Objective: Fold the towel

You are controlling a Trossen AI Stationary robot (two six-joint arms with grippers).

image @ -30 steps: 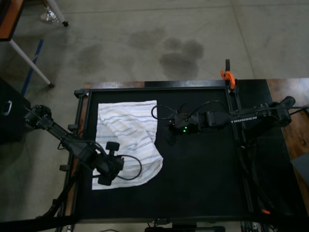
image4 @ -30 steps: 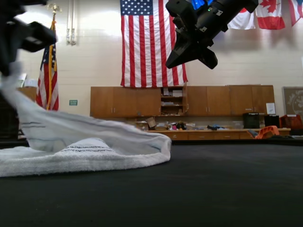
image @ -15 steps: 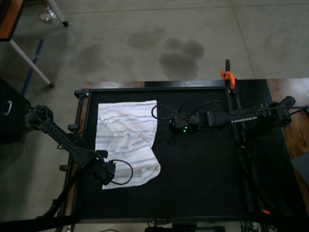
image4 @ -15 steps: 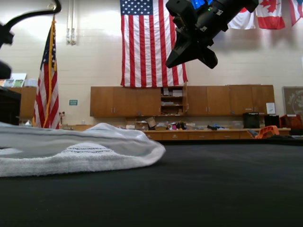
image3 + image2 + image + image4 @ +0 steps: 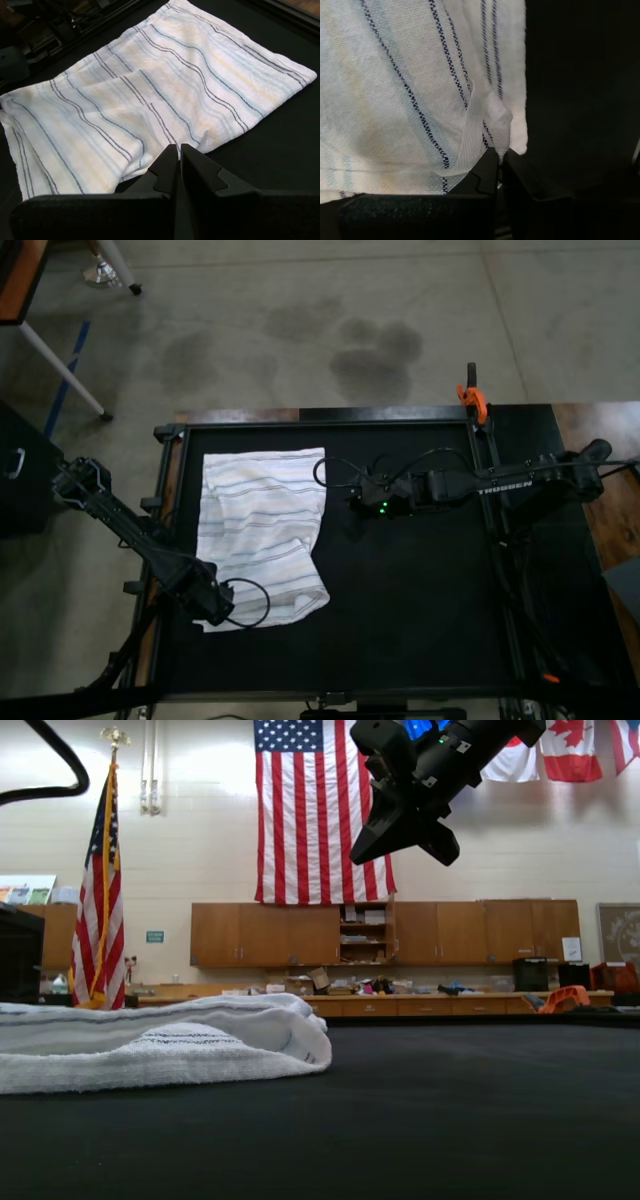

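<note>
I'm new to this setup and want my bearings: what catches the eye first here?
The white striped towel stands out on the black table, lying rumpled on the top view's left half. The left gripper is shut on the towel's corner at the near left edge. The right gripper hangs shut above the table's middle, beside the towel, holding nothing.

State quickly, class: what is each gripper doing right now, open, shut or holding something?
Left gripper: shut on a corner of the white woven towel with thin grey-blue stripes.
Right gripper: shut, holding nothing, above the black table.
</note>
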